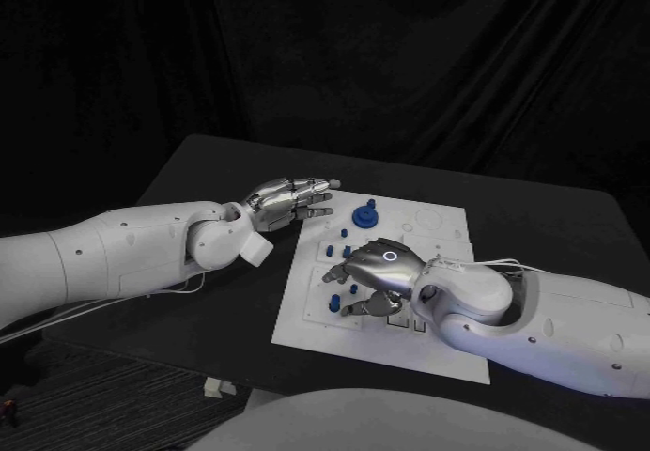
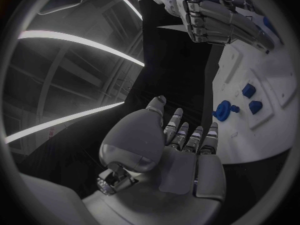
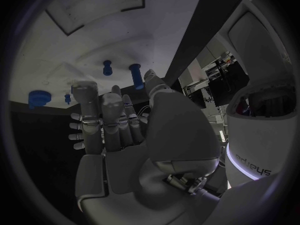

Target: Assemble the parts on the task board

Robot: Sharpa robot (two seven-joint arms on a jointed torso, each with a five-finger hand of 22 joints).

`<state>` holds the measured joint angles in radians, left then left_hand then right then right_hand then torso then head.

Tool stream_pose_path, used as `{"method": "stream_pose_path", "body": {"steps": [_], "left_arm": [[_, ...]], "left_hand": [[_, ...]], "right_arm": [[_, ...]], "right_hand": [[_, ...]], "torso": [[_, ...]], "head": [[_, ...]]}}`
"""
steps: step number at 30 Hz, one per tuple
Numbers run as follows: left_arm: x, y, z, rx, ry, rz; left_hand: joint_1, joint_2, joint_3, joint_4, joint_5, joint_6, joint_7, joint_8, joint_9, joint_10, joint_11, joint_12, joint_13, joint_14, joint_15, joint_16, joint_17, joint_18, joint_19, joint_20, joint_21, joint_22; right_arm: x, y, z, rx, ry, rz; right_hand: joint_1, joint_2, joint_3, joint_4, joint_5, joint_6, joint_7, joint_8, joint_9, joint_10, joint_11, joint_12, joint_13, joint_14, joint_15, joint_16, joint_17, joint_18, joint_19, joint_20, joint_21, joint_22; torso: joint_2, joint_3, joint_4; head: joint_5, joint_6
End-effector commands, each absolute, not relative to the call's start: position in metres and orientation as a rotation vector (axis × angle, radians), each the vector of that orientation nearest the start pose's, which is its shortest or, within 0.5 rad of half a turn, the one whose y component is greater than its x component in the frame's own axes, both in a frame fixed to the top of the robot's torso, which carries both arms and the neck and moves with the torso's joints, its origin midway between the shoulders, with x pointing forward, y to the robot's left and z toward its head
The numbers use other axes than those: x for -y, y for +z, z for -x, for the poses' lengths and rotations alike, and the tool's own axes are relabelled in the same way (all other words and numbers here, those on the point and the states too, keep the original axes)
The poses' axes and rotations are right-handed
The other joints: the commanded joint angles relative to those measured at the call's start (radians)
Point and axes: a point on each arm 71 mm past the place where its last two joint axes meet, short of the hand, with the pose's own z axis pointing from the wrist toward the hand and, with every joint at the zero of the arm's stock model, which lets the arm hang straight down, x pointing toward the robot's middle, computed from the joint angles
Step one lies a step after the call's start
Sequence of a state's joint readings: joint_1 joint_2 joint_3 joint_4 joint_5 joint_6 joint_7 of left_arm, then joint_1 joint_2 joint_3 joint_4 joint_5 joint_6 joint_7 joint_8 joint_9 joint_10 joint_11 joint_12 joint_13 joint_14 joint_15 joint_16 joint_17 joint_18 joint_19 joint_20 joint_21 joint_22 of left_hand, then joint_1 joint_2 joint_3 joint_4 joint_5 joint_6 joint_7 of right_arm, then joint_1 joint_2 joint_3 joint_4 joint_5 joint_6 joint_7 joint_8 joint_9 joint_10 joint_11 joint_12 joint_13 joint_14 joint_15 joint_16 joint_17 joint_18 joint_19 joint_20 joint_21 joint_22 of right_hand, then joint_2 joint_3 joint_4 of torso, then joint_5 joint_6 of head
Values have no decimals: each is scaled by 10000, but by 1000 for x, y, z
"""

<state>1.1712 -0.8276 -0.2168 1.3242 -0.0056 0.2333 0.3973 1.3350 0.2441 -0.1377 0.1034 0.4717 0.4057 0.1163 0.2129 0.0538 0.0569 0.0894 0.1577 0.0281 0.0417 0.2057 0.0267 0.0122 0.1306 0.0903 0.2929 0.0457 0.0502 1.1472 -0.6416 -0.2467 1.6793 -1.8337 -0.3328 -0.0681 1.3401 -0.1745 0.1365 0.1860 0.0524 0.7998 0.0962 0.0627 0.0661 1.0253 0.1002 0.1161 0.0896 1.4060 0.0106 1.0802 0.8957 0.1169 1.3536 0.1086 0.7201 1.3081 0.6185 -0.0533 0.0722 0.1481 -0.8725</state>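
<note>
Currently, at the black worktop (image 1: 203, 178):

Left hand (image 1: 287, 202): held beside the board's far left corner, over the worktop, fingers extended toward the board and lying side by side, slightly curled. Nothing is in it; the left wrist view shows its palm (image 2: 178, 170) bare and the fingers (image 2: 187, 135) loosely apart. It touches no part.

Right hand (image 1: 373, 272): well above the middle of the board, back of the hand up, fingers bent down toward the blue pieces below it. The right wrist view shows the fingers (image 3: 103, 120) partly curled with a bare palm and no piece between them. Whether any fingertip touches the board or a part, I cannot tell.

Board (image 1: 434, 225): white plate lying flat in the middle of the worktop, with shallow recesses and outlines on its surface.

Parts on the board: a round blue part (image 1: 365, 216) stands near the far edge, just beside the left hand's fingertips but apart from them. Small blue pegs (image 1: 336, 251) stand upright by the right hand's fingers. Another blue peg (image 1: 333, 302) stands nearer the robot, close to the board's left edge. Two block-shaped blue pieces (image 2: 249, 90) sit in the board, seen from the left wrist.

Hidden or unclear: the right hand covers the board's centre, so what lies under it cannot be made out. The exact shapes of the small pegs are hard to make out.
</note>
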Motion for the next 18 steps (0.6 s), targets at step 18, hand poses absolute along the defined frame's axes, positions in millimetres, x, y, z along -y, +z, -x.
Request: {"method": "stream_pose_path", "body": {"steps": [18], "left_arm": [[-244,-262,-470,-17767,-17743,11200]], "left_hand": [[357,216,-674,685,-94,132,75,115,20,41,51,88,16,3,74,56,18,-103,66,0,141,-69]], "right_arm": [[181,-203,-399,-15756,8730,2184]], "right_hand": [[663,639,167,362,605,1262,741,410,157,516,7,1033,285,249,27,471,434,64,346,43,709,982]], "torso": [[-22,5,-42]], "head": [[-463,-2]]}}
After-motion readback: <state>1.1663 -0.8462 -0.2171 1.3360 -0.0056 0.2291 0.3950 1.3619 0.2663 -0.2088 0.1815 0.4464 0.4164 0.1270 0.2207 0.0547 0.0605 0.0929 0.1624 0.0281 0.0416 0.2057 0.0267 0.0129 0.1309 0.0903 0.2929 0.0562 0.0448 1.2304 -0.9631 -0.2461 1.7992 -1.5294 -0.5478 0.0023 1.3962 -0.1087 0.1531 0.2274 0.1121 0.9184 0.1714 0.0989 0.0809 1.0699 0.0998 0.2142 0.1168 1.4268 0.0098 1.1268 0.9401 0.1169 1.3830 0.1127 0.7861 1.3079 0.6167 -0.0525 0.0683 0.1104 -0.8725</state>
